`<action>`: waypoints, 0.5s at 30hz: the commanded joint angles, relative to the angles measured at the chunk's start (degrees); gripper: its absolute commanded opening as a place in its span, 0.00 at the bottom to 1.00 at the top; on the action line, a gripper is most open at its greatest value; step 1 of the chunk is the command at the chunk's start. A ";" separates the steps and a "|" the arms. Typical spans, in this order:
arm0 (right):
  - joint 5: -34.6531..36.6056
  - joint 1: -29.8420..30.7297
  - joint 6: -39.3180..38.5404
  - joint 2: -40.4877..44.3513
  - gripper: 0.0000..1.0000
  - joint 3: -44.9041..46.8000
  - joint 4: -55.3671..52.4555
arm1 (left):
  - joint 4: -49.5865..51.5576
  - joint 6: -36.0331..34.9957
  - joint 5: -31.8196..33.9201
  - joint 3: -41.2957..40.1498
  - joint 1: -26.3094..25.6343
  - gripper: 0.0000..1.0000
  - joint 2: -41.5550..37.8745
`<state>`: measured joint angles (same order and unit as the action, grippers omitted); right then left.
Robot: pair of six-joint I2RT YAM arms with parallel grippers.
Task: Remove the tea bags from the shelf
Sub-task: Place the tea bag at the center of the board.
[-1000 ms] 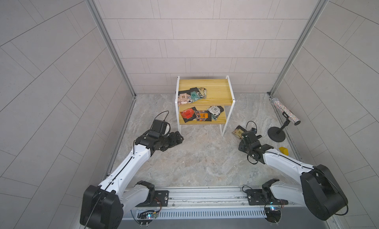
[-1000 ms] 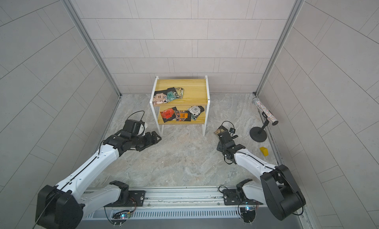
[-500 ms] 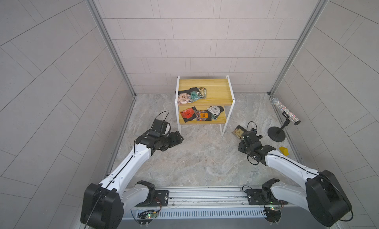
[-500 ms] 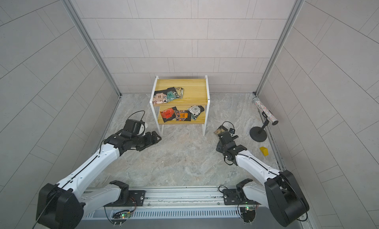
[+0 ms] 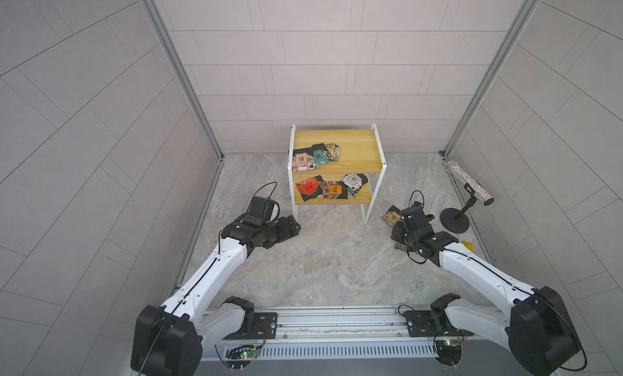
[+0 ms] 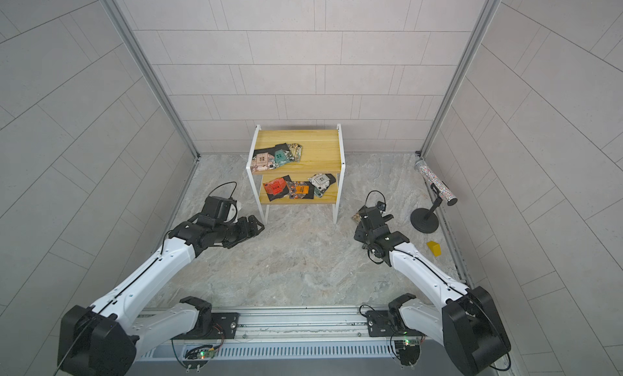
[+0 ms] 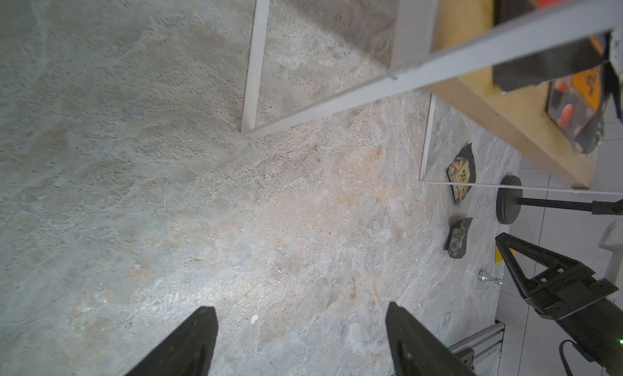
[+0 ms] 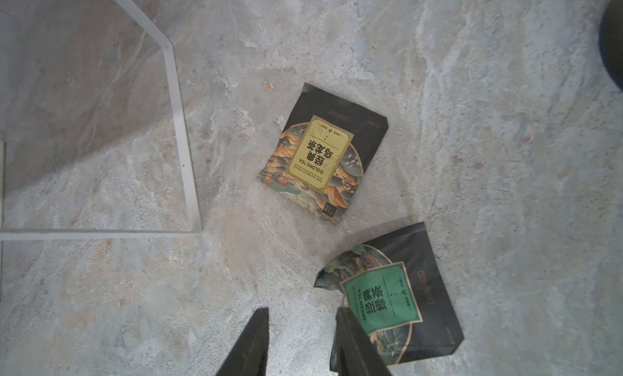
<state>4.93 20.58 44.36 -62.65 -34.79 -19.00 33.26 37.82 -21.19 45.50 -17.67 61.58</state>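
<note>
Green-label tea bag (image 8: 384,296) flat on the floor (image 8: 135,290), right gripper (image 8: 302,312) beside it, jaws parted, empty (left gripper (image 7: 300,308) wide apart too).

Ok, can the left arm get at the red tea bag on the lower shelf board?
Probably yes: the open left claw hovers beside the shelf, and the red tea bag lies near the lower tier's open front edge.

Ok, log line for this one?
left gripper open, empty | right gripper open | floor: oolong bag, green bag | shelf: tea bags, both tiers
</note>
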 commanded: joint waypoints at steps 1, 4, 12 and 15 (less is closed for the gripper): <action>-0.26 -0.06 -2.42 3.28 0.39 -4.23 -5.60 | 3.15 -1.26 2.10 3.97 -0.26 0.86 -2.73; -0.25 0.07 -4.56 5.44 0.41 -7.86 -9.73 | 5.35 -1.67 2.90 6.77 -0.28 0.86 -4.05; -0.39 3.60 -11.04 6.38 0.50 -20.91 -18.56 | 7.90 -0.80 6.56 12.91 -0.26 0.87 -7.57; -0.19 6.13 -12.97 5.12 0.53 -26.63 -21.09 | 9.07 -0.56 7.56 16.65 -0.26 0.87 -7.76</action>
<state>4.08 24.97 34.89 -56.86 -57.12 -34.89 40.29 37.52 -15.94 58.17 -17.67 54.50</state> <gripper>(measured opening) 0.527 0.867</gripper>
